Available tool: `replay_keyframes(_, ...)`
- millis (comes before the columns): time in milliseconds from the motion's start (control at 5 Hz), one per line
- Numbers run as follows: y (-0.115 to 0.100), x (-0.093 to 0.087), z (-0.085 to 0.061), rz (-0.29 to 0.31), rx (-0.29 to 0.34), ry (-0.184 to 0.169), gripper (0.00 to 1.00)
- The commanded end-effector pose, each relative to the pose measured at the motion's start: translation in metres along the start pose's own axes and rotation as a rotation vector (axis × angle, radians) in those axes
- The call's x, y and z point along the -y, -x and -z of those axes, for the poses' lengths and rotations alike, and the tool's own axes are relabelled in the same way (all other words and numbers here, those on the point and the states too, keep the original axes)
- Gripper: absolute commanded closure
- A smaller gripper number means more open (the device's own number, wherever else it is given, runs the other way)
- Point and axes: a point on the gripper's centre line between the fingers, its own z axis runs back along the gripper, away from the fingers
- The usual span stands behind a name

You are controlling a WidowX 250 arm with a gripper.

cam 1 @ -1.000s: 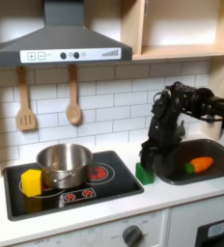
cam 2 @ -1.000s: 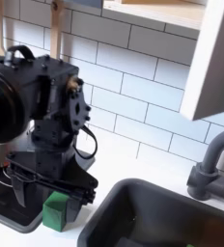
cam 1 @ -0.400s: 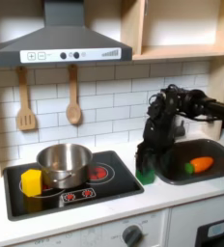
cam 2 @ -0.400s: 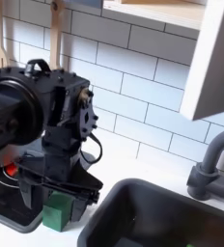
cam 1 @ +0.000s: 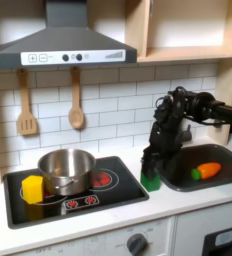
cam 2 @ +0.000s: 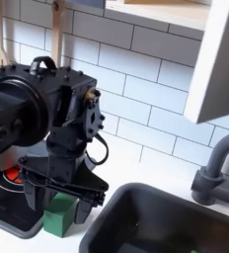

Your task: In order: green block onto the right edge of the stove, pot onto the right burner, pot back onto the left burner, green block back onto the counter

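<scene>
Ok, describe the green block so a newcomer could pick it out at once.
Start at the black stove with two red burners, then go to the strip of white counter between it and the dark sink. The green block sits there, right under the gripper. It is a small bright green cube, unlike the yellow block and the orange carrot.

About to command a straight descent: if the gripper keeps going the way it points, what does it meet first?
Most likely the green block, directly under the gripper, on the counter between stove and sink; depth is unclear.
</scene>
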Motion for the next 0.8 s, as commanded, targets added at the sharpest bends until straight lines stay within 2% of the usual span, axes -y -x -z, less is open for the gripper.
replay_keyframes(0, -0.006, -0.005, 0.004, -0.021, 0.012, -0.009, 0.0)
replay_keyframes(200, -0.012, -0.006, 0.016, -0.024, -0.011, -0.013, 0.0)
replay_keyframes(600, -0.02, -0.01, 0.018, -0.046, -0.014, -0.014, 0.0)
